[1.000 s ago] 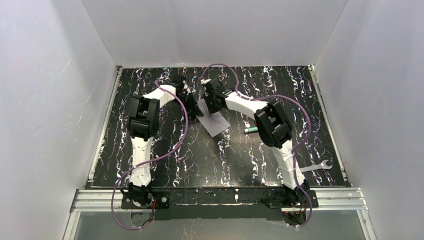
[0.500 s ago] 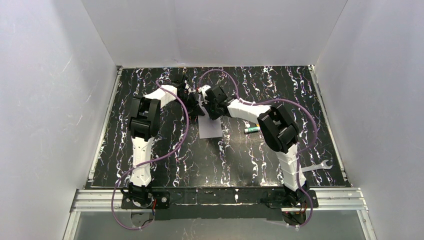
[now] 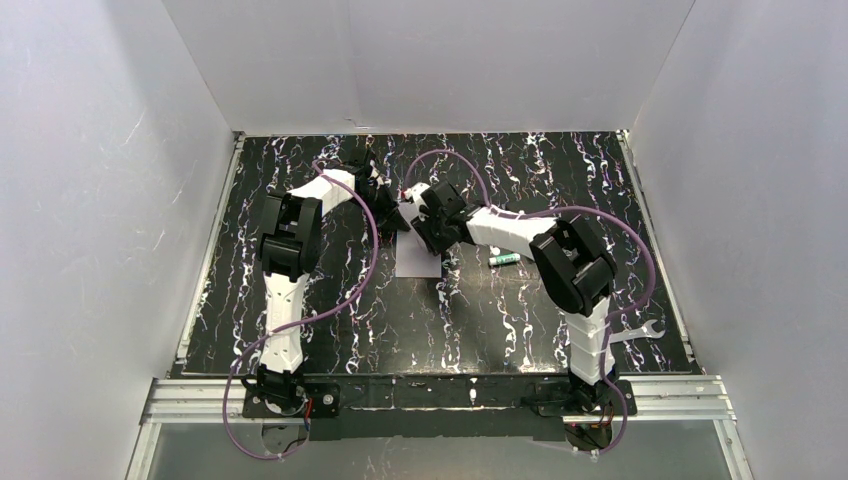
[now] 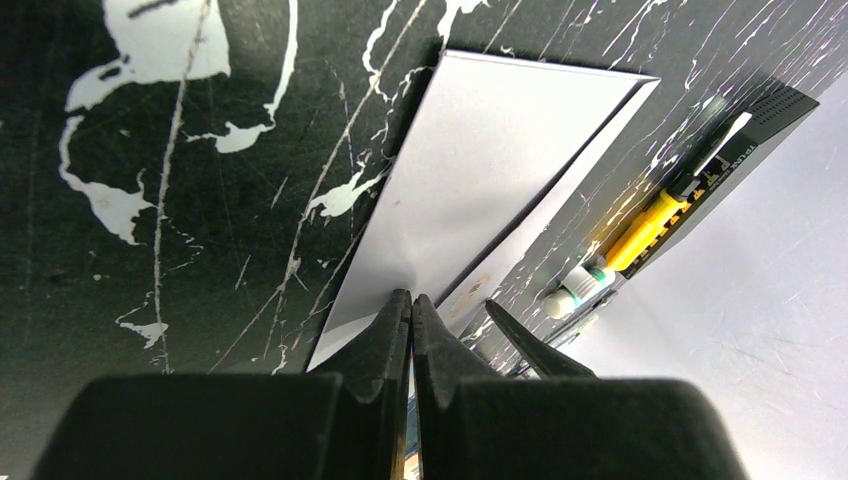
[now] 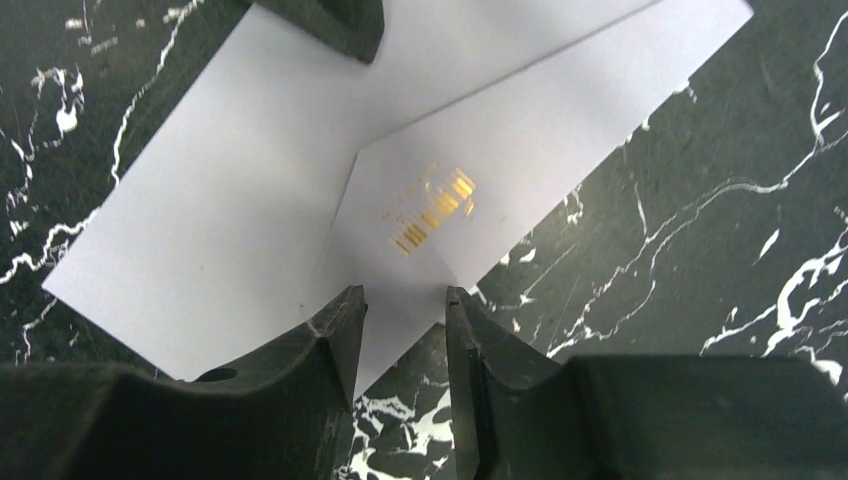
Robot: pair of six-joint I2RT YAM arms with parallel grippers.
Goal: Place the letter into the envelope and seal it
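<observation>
Lavender-white envelope (image 3: 419,260) lying flat on the black marbled table (image 3: 500,320), with a gripper at each long side.
It sits near the table's centre, its pointed flap (image 5: 480,190) folded down onto the body, gold print showing there. At the envelope's 10 o'clock side, the left gripper (image 4: 411,300) has its jaws pressed together at the paper's edge; I cannot tell whether any paper is pinched between them. At 4 o'clock, the right gripper (image 5: 405,296) hangs over the flap with its jaws apart. A green glue stick lies at 3 o'clock.

- This is looking like a robot lab.
- White walls (image 3: 100,200) are boxing in a black table (image 3: 500,310).
- Two arms (image 3: 285,250) are sitting on a metal rail (image 3: 190,400).
</observation>
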